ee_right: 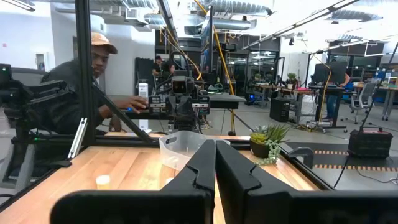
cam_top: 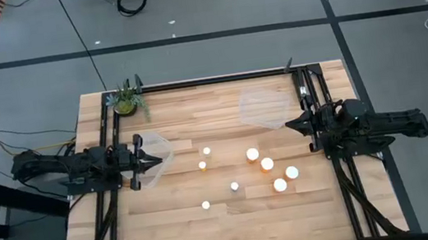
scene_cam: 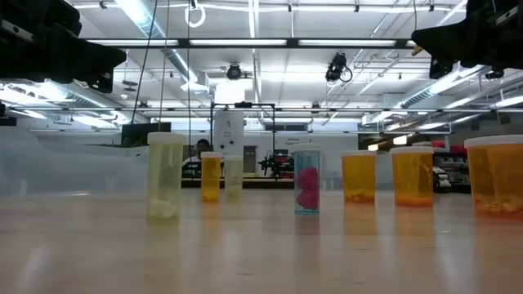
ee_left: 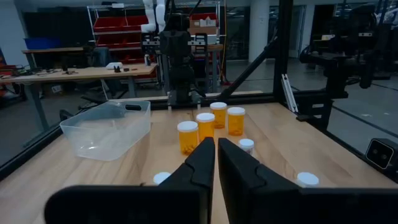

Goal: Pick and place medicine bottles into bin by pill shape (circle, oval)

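Your stock: four small white-capped medicine bottles (cam_top: 267,163), four larger with orange bodies, standing mid-table between the closed, empty left gripper (cam_top: 156,161) and right gripper (cam_top: 288,127).

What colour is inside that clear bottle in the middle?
Pink, inside the clear bottle; the low view shows it best.
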`<control>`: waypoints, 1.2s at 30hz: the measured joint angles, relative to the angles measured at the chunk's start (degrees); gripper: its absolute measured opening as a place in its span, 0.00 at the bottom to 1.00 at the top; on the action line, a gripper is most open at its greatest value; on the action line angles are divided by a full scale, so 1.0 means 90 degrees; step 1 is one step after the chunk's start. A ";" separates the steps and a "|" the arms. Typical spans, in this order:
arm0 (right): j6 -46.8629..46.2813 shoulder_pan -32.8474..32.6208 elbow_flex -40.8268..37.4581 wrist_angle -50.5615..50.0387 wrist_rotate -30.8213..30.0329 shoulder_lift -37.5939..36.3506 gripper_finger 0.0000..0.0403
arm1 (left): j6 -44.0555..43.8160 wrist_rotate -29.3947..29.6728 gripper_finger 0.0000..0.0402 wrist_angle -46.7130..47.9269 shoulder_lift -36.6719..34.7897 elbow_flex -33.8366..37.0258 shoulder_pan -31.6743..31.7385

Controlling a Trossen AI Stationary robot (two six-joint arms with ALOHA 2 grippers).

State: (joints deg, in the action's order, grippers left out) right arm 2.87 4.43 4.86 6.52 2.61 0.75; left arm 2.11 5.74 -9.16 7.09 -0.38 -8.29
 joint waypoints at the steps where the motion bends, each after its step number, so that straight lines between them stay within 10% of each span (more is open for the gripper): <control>1: -0.0001 -0.0001 0.0001 0.0000 0.0000 0.0002 0.04 | 0.0002 0.0000 0.07 0.0001 0.0000 0.0000 0.0000; 36: 0.0000 -0.0001 -0.0002 0.0000 0.0000 0.0001 0.04 | 0.0001 0.0000 0.07 0.0001 0.0001 0.0000 -0.0001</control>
State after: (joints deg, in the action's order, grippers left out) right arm 2.87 4.43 4.84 6.52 2.61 0.76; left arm 2.13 5.74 -9.16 7.10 -0.38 -8.30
